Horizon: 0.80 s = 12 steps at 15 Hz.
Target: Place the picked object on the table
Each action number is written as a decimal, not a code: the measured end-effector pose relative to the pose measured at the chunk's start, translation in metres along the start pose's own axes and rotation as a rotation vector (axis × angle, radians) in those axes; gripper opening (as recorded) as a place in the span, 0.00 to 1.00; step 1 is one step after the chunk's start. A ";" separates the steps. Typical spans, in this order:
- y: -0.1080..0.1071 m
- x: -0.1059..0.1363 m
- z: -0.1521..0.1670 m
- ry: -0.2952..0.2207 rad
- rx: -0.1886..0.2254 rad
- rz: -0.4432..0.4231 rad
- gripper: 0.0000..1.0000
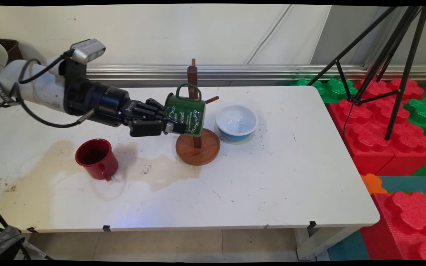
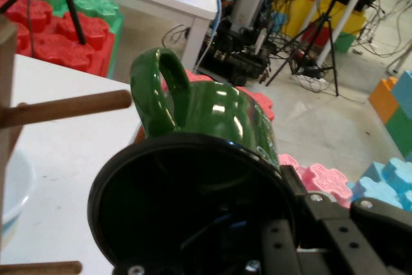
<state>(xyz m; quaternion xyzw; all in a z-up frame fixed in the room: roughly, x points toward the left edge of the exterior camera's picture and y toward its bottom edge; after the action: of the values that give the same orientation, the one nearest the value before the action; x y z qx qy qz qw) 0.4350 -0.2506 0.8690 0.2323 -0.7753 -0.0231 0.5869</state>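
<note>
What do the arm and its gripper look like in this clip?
The arm has smooth white links, one with dark lettering near the picture's left edge. Black cables loop along it. A black cylindrical wrist carries a small silver-grey camera module on top. The gripper is black, with jointed linkage fingers.

A green mug [image 2: 212,120] fills the middle of my frame, its dark mouth toward me and its handle up at upper centre. My gripper [image 2: 302,236] clamps its rim at lower right. A wooden peg [image 2: 64,109] juts from the left over the white surface [image 2: 64,159].
</note>
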 end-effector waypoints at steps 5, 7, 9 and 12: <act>0.006 0.002 -0.011 -0.022 -0.026 0.033 0.00; 0.008 0.003 -0.020 -0.040 -0.036 0.056 0.00; 0.011 0.003 -0.032 -0.061 -0.043 0.075 0.00; 0.015 0.003 -0.045 -0.081 -0.045 0.095 0.00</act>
<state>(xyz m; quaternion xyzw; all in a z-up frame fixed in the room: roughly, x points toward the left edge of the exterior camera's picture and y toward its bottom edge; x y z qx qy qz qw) 0.4714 -0.2281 0.8902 0.1809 -0.8078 -0.0218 0.5605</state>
